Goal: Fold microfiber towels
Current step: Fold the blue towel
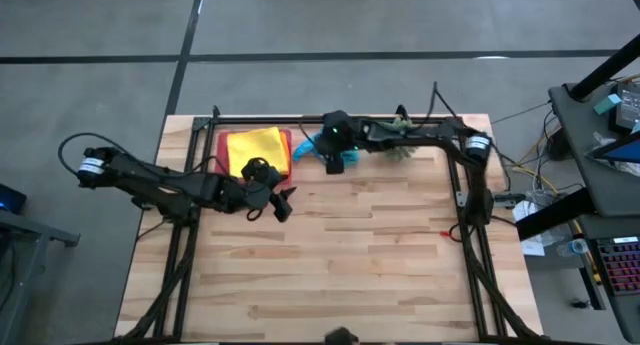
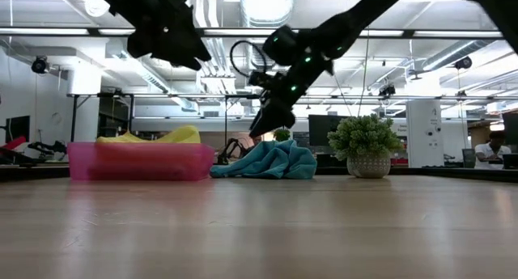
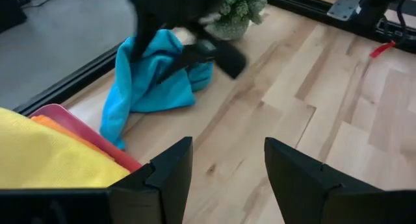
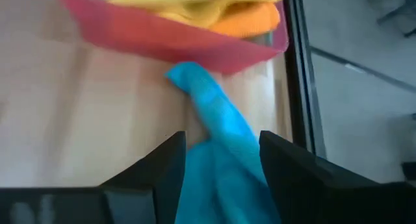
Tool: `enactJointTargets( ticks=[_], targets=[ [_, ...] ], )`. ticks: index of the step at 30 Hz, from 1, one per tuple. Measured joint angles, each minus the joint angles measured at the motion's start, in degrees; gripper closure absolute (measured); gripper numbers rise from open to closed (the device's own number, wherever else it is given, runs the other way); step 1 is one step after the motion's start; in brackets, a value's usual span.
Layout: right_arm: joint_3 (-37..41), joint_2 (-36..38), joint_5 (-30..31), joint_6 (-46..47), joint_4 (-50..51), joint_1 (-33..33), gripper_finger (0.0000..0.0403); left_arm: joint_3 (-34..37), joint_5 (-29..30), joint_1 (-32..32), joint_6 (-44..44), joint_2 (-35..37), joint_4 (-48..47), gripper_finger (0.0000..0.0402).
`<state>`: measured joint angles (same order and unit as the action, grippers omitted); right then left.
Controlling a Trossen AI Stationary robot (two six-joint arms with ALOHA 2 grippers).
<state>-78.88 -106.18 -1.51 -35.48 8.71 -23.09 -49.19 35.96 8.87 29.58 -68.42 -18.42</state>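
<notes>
A pale butcher-block table (image 1: 350,265) of short wooden strips carries everything. Near its far edge, left of centre, sits a flat pink rectangular tray (image 1: 222,145) with translucent plastic walls, holding a soft yellow towel (image 1: 256,148) over an orange towel (image 4: 250,19). Just right of the tray, a turquoise microfiber towel (image 2: 271,161) lies in a rumpled, plush heap on the wood, one narrow corner stretching toward the tray. The right gripper (image 4: 221,175) hangs directly over this towel with its dark fingers parted; the cloth fills the gap between them, and whether they pinch it cannot be told. The left gripper (image 3: 227,169) hovers above bare wood beside the tray's near right corner, fingers partly open, holding nothing. A small spiky green plant ball (image 2: 364,138) in a pale pot stands right of the towel.
</notes>
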Motion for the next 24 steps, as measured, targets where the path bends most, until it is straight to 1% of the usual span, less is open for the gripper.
enactJointTargets(
  ticks=[5,8,12,17,19,21,24],
  targets=[
    [-10.3,-8.2,-0.7,-2.1,6.8,-1.8,0.0221,0.0,0.6,0.1,0.0,0.0,0.0,0.0226],
    [-16.1,-12.5,-3.4,-4.4,12.4,-2.5,0.0226,0.0,0.7,0.1,-0.1,0.0,0.0,0.0226],
    [-22.3,-17.5,-2.6,-4.9,16.0,-3.1,0.0233,0.0,1.0,0.1,-0.2,0.0,-0.1,0.0226],
    [-28.7,-21.6,-3.1,-5.1,19.4,-3.9,0.0247,0.0,1.8,0.1,-0.3,0.0,-0.1,0.0226],
    [-30.6,-22.9,-3.1,-5.1,21.1,-3.9,0.0263,0.0,2.4,0.1,-0.3,0.0,-0.1,0.0226],
    [-31.7,-24.1,-3.2,-5.1,21.6,-3.9,0.0288,0.0,2.5,0.1,-0.3,0.0,-0.1,0.0226],
    [-33.3,-25.3,-3.3,-5.3,23.4,-3.8,0.0345,0.0,2.7,0.3,-0.1,0.0,-0.1,0.0226]
  ],
)
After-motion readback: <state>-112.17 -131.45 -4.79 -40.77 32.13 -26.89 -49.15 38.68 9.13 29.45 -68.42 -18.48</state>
